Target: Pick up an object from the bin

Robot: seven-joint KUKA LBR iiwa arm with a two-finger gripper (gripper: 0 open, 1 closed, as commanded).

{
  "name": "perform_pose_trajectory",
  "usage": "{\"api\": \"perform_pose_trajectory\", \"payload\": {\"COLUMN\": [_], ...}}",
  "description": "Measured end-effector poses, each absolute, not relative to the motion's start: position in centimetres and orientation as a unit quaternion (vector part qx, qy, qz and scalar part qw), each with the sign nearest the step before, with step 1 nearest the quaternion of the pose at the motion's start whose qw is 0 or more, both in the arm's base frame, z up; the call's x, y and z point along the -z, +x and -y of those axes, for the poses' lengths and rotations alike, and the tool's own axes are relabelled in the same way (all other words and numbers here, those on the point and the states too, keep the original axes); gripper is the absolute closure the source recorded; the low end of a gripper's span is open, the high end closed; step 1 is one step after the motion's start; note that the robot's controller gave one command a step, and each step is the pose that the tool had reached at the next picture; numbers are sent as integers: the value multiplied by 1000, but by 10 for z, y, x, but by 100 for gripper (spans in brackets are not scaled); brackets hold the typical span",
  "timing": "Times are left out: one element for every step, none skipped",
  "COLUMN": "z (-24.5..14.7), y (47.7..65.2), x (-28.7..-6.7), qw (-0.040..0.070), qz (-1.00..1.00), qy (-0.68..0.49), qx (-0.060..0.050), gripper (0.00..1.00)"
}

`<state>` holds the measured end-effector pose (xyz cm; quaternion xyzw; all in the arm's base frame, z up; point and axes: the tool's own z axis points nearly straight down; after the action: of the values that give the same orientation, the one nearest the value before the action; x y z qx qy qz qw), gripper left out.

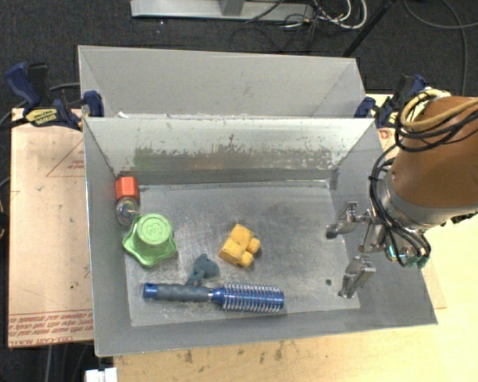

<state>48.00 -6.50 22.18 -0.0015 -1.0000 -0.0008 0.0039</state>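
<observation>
the gripper [347, 253] is hanging low at the right side of the grey bin [223, 134], just inside its right wall. its two fingers are standing wide apart, one above the other in the frame, and they are holding nothing; bare bin floor is showing between them. the arm [438, 165], with its orange cover and black cables, is reaching in from the right edge of the frame.

the loose things are all lying well apart from the gripper, in the left and lower middle of the bin. nearest is a yellow block [239, 245] near the centre. below it a blue hairbrush [215, 294] is lying flat along the lower wall, with a small teal piece [201, 268] just above its handle. further left a green lid [150, 239] is sitting, and above that an orange-capped little bottle [127, 196] in the left corner.
</observation>
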Motion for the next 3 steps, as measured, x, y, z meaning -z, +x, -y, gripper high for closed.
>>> {"api": "perform_pose_trajectory", "payload": {"z": [-9,-55,-56], "y": [500,493,493], "x": [-78,-75,-76], "qw": [-1,-9,-9], "qz": [998,996,996], "qy": [64,89,88], "qx": [1,-1,1], "gripper": [0,0,100]}}
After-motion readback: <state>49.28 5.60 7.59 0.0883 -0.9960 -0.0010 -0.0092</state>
